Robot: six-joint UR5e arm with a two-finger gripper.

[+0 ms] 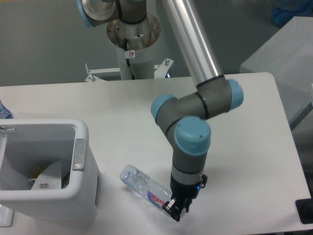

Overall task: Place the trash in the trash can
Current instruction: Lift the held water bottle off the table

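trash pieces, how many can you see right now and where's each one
2. The crushed clear bottle is near the front edge of the table, its cap end at the claw. The white wrapper sits inside the trash can. More could be hidden deeper in the can.

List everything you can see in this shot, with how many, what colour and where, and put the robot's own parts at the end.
table: one, white, fills most of the view.
trash can: one, white with a grey tab on its rim, on the table's left side, open at the top.
wrapper: one, white, lying inside the trash can.
bottle: one, clear plastic with a pink-purple label, near the table's front edge, right of the trash can, its right end at the claw.
pedestal: one, white, behind the table, carrying the arm's base.
arm: one, silver tube with grey joints and blue caps, reaching down over the table.
claw: one, black, at the bottle's labelled end; its grip is too small to judge.
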